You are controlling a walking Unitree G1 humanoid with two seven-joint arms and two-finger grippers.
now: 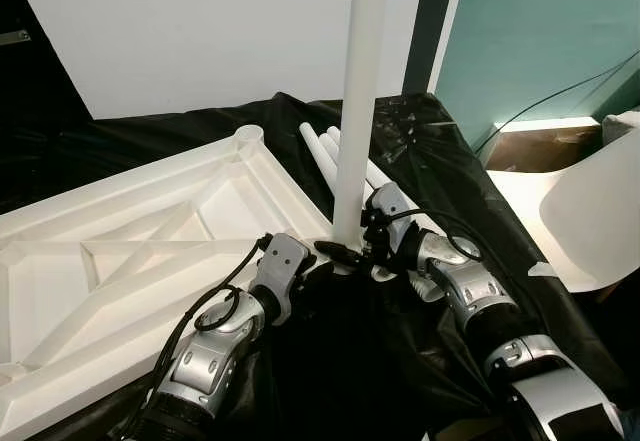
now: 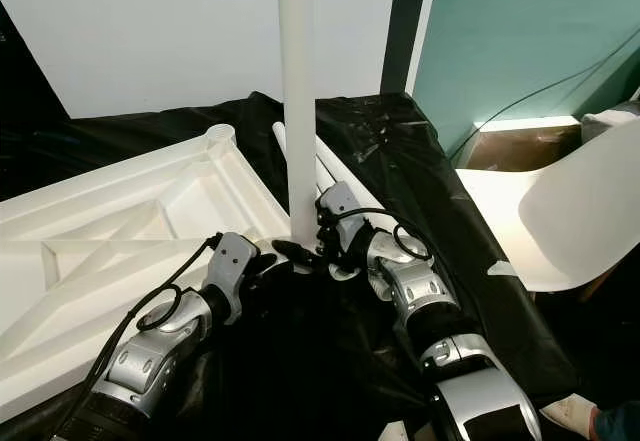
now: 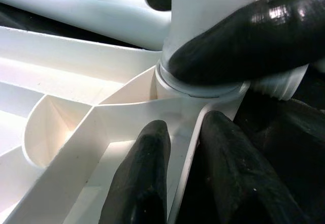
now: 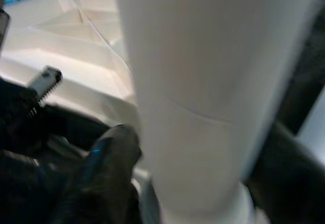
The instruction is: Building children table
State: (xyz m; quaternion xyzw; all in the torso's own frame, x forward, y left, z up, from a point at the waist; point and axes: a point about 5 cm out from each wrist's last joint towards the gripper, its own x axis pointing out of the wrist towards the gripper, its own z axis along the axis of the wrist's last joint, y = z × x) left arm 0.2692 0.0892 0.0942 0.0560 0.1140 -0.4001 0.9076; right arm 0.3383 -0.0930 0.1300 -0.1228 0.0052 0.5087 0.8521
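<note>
The white tabletop [image 1: 150, 251] lies underside up on black sheeting [image 1: 420, 151]. A white leg [image 1: 358, 101] stands upright in its near corner socket. The right hand [image 1: 352, 251] is clenched around the leg's base. The left hand [image 3: 177, 183] rests on the tabletop ribs beside the socket; its grip cannot be determined. Spare legs [image 1: 325, 156] lie just behind

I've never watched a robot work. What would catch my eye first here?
A tall white table leg stands upright at the near corner of the upturned white tabletop, which lies on black sheeting. The right end effector grips the leg's base, while the left end effector rests at that same corner. More white legs lie just behind.
</note>
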